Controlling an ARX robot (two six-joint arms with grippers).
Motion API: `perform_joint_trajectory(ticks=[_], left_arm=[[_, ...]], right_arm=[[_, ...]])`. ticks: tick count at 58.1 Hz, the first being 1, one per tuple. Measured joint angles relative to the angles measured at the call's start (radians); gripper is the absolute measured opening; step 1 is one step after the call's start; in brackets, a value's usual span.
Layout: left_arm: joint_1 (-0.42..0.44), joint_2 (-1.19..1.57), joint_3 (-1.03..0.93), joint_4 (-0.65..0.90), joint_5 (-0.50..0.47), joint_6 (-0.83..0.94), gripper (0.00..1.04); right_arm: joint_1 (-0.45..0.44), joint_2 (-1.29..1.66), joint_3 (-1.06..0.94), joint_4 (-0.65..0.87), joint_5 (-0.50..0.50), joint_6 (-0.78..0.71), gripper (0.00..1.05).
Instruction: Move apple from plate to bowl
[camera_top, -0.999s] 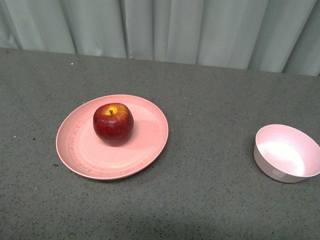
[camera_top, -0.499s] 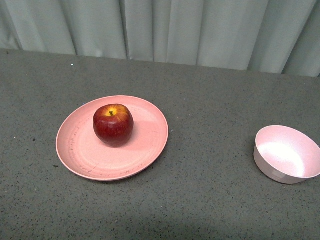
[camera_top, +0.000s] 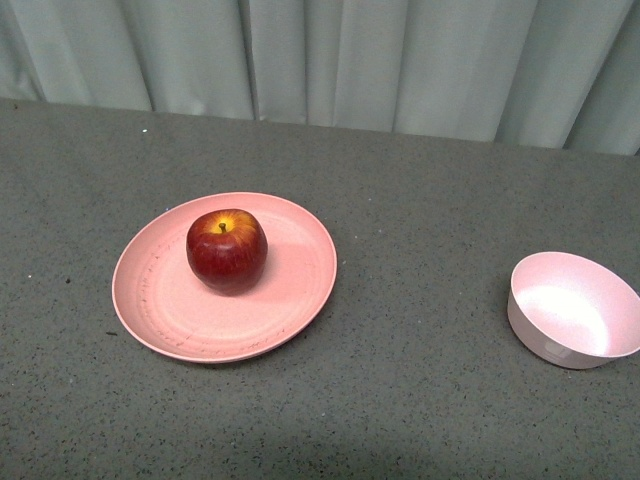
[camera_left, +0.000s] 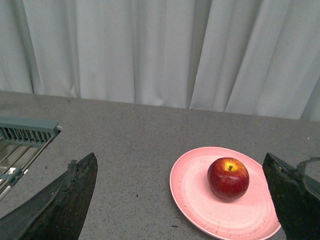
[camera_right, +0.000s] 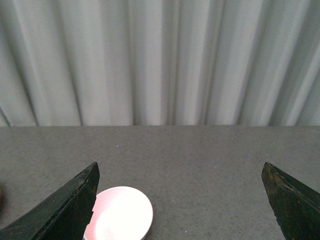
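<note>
Apple: on plate.
Bowl: 3 o'clock from plate, apart.
Left gripper: released.
Right gripper: released.

I see dark-red apple upright, stem up, yellow patch on top, resting on wide salmon plate. Small pale-pink bowl sits well apart at right, empty.

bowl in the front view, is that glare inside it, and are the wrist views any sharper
Front view: the bowl has a bright washed-out patch inside, though its rim is crisp. Right wrist view: the bowl reads almost white, overexposed. Left wrist view: the apple is sharp with a small highlight; the fingers of the left gripper are dark, detail lost.
</note>
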Motion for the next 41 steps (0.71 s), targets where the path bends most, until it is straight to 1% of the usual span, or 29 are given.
perform_joint_trajectory(ticks=[6,9,14,19,24,33,41], left_arm=[[0.000,0.000,0.000,0.000,0.000,0.000,0.98],[0.000,0.000,0.000,0.000,0.001,0.000,0.98],[0.000,0.000,0.000,0.000,0.001,0.000,0.98],[0.000,0.000,0.000,0.000,0.001,0.000,0.98],[0.000,0.000,0.000,0.000,0.001,0.000,0.98],[0.000,0.000,0.000,0.000,0.001,0.000,0.98],[0.000,0.000,0.000,0.000,0.001,0.000,0.98]], right_arm=[[0.007,0.299,0.034,0.201,-0.050,-0.005,0.95],[0.013,0.531,0.092,0.332,-0.113,-0.008,0.95],[0.024,0.787,0.177,0.439,-0.163,-0.014,0.95],[0.043,1.015,0.266,0.444,-0.211,-0.024,0.95],[0.075,1.258,0.360,0.442,-0.224,-0.063,0.95],[0.111,1.506,0.502,0.349,-0.237,-0.116,0.95],[0.139,1.693,0.650,0.232,-0.233,-0.157,0.95]])
